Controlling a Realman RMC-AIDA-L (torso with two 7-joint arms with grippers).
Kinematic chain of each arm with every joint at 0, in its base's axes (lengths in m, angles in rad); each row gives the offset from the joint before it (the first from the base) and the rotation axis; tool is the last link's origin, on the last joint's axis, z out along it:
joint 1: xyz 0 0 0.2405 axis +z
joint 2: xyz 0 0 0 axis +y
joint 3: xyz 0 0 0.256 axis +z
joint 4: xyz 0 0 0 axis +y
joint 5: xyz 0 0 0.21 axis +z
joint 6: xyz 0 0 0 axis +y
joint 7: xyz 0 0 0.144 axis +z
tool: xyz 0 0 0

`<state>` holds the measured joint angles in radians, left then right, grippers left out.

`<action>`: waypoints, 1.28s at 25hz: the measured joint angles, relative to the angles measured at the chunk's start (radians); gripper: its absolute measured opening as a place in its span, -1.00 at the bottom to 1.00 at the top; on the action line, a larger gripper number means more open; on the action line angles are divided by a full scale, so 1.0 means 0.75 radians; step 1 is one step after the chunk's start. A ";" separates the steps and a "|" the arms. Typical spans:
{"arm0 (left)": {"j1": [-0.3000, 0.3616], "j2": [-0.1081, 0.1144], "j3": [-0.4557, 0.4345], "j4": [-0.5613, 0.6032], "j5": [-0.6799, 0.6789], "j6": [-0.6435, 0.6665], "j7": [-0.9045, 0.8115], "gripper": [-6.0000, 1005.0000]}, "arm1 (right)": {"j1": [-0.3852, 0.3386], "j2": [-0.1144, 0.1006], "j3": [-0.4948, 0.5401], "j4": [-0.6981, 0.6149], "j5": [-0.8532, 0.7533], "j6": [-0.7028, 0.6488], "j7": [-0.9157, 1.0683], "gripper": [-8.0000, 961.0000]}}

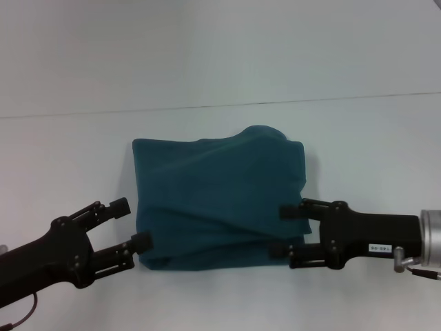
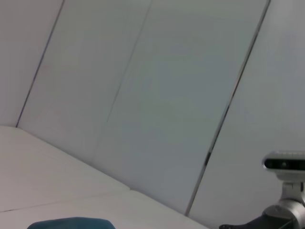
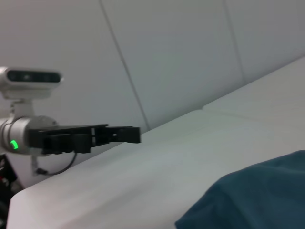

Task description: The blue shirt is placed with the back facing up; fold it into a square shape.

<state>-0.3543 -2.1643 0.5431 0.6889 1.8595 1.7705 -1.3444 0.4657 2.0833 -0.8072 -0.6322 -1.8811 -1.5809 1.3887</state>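
Note:
The blue shirt [image 1: 220, 200] lies folded into a rough square in the middle of the white table, plain side up, with a raised hump at its far right corner. My left gripper [image 1: 131, 224] is open at the shirt's near left corner, and its lower finger hovers well above the fabric edge. My right gripper [image 1: 284, 232] is open at the near right edge, with its fingers over the cloth and nothing pinched. A sliver of the shirt [image 2: 71, 223] shows in the left wrist view. The shirt [image 3: 257, 195] also shows in the right wrist view, with the left gripper [image 3: 128, 134] beyond it.
The white table [image 1: 372, 145] runs on all sides of the shirt and meets a pale wall [image 1: 220, 48] behind. The right arm's wrist camera [image 2: 286, 164] shows at the edge of the left wrist view.

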 joint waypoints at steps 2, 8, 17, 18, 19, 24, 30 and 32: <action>-0.001 0.000 0.005 0.002 0.006 -0.001 0.016 0.77 | 0.006 -0.001 -0.028 -0.001 0.000 0.000 0.002 0.94; -0.010 0.001 0.004 0.012 0.052 0.003 0.026 0.77 | 0.010 -0.004 -0.066 -0.002 -0.001 0.012 0.002 0.93; -0.048 0.004 0.018 0.022 0.211 0.007 0.013 0.77 | 0.060 -0.011 -0.119 -0.002 -0.076 0.013 0.066 0.93; -0.048 0.005 0.020 0.023 0.215 0.006 0.010 0.77 | 0.067 -0.011 -0.119 -0.002 -0.088 0.015 0.076 0.93; -0.048 0.005 0.022 0.023 0.216 0.004 0.008 0.77 | 0.071 -0.011 -0.119 -0.002 -0.096 0.017 0.082 0.93; -0.049 0.006 0.030 0.023 0.238 0.001 0.003 0.77 | 0.085 -0.010 -0.119 -0.002 -0.106 0.022 0.086 0.93; -0.052 0.005 0.031 0.020 0.248 -0.010 -0.003 0.77 | 0.097 -0.009 -0.120 0.009 -0.107 0.044 0.086 0.93; -0.053 0.005 0.031 0.019 0.248 -0.011 -0.005 0.77 | 0.098 -0.009 -0.120 0.009 -0.108 0.046 0.086 0.93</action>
<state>-0.3941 -2.1605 0.5660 0.7034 2.0455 1.7619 -1.3480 0.5392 2.0768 -0.8974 -0.6256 -1.9619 -1.5466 1.4532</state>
